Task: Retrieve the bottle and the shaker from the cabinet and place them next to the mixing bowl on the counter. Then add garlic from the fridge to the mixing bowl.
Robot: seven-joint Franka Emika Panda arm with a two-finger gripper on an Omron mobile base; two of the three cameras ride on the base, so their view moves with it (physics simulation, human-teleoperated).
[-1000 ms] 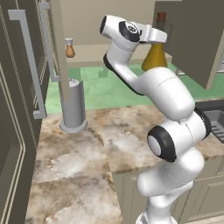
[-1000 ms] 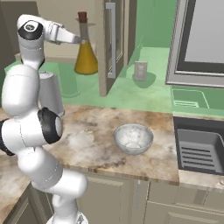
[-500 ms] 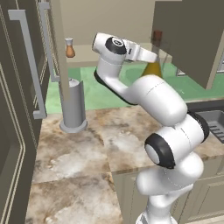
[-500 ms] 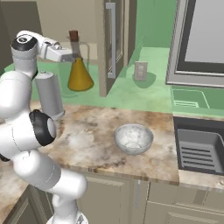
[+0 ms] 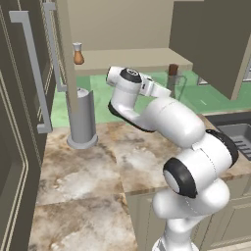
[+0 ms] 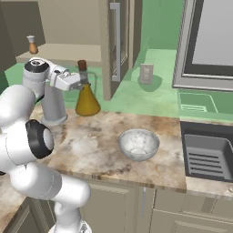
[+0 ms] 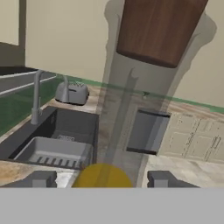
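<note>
One counter: mottled brown-and-beige marble counter (image 6: pixel 104 132) is carrying bowl and grey cylinder.
Bowl: round speckled grey-white mixing bowl (image 6: pixel 139 144) is sitting near the front edge.
Bottle: cone-shaped glass bottle of golden liquid (image 6: pixel 86 101) is held above the counter.
Gripper: two-finger gripper (image 6: pixel 80 81) is grasping the bottle's neck.
Shaker: tiny orange-brown shaker (image 5: pixel 78 54) is standing on the shelf's left edge.

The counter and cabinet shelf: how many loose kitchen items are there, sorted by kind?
Bottle: 1, at the gripper
Shaker: 1, on the cabinet shelf
Bowl: 1, on the counter
Grey cylinder: 1, on the counter
Total: 4
</note>
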